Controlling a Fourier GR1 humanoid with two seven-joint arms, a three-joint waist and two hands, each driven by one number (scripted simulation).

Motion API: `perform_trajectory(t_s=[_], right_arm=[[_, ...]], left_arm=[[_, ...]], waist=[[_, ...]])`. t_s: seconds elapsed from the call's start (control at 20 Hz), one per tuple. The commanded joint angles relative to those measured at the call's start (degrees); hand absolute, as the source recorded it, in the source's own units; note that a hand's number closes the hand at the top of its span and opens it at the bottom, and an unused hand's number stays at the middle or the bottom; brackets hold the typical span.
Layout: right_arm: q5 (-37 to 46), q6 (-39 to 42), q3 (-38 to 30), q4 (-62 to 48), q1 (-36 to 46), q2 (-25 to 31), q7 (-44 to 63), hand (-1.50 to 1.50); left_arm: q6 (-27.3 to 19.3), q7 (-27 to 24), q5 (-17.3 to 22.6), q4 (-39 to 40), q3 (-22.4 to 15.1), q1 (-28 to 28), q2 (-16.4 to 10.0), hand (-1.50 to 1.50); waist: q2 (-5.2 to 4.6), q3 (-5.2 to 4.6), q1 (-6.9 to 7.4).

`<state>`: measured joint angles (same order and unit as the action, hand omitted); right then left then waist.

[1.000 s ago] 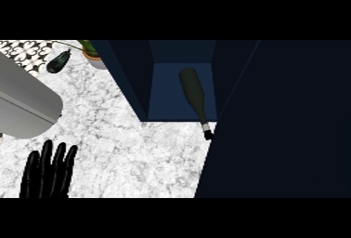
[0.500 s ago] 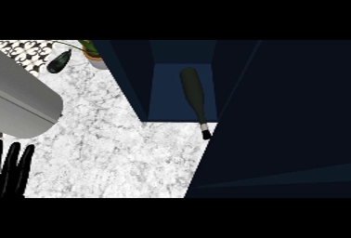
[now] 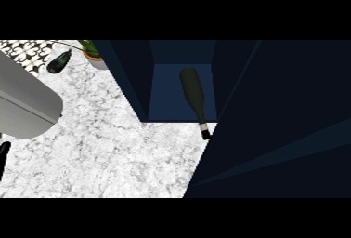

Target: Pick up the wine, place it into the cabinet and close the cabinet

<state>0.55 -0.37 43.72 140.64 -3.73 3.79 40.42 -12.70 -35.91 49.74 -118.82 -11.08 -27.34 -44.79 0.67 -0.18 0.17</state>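
— What kind of place is this looking like?
— A home kitchen, I'd say. A white, grey-veined marble countertop (image 3: 116, 153) is spreading across most of the view, and a dark navy blue cabinet (image 3: 130, 79) is standing open on it.
— Is anything else pointing that way?
— A dark green glass wine bottle (image 3: 193, 93) is lying on the cabinet's blue floor, its neck poking out over the marble. A leafy green plant in a terracotta pot (image 3: 93, 53) is sitting at the back, near black-and-white patterned tiling (image 3: 24, 49).
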Motion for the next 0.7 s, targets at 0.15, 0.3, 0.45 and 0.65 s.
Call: perform_trajectory(t_s=[0.15,0.3,0.45,0.65], right_arm=[[7.3,-9.3,13.9,-3.9,12.6,-3.6,0.2,1.50],[9.6,-15.2,14.4,-6.4,17.7,-3.6,0.1,1.50],[9.3,-19.0,13.6,-9.4,23.3,-3.5,1.3,1.50],[5.1,-21.0,8.3,-13.1,30.8,-3.3,2.5,1.50]], left_arm=[[1.1,3.7,2.6,-2.9,3.2,-0.2,-1.6,-1.50],[5.1,4.5,5.3,2.2,5.7,2.5,-1.3,-1.50],[3.8,6.5,5.4,0.0,4.5,2.1,-0.9,-1.50],[3.3,7.0,3.5,-0.4,2.4,3.8,1.0,-1.50]], waist=[[-0.10,0.03,0.83],[-0.31,-0.02,0.44],[-0.35,-0.03,1.07],[-0.73,0.01,1.28]])
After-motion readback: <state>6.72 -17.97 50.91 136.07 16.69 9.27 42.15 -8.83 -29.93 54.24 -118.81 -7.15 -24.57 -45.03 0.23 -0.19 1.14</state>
